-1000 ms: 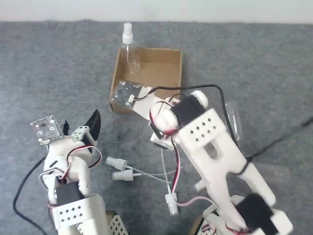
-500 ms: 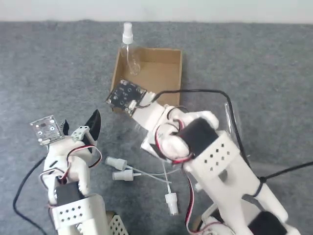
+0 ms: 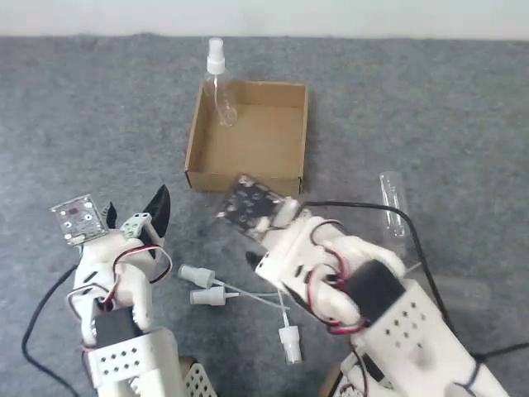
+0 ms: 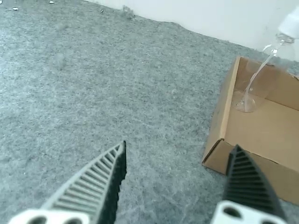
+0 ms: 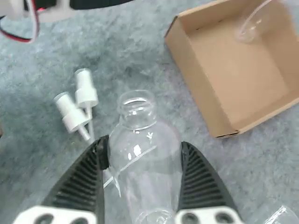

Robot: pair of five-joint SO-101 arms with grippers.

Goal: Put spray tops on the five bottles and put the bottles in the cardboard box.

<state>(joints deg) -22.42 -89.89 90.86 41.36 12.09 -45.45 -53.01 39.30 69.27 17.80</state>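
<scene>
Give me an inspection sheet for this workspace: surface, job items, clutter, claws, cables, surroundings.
Surface: grey carpet.
Job's things: cardboard box with one capped bottle standing in a far corner; two uncapped bottles lying on the carpet; three loose spray tops on the carpet.
Clutter: nothing seen.
Claws: left claw open over bare carpet beside the box; right claw shut on an open-necked bottle.
Cables: red and white wires looped on the arms.
Surroundings: white wall behind the carpet.

Right arm: draws back from the cardboard box toward its own base. Right end effector: leaves the box's front wall, now over the desk near the loose spray tops, clamped on an uncapped bottle.
</scene>
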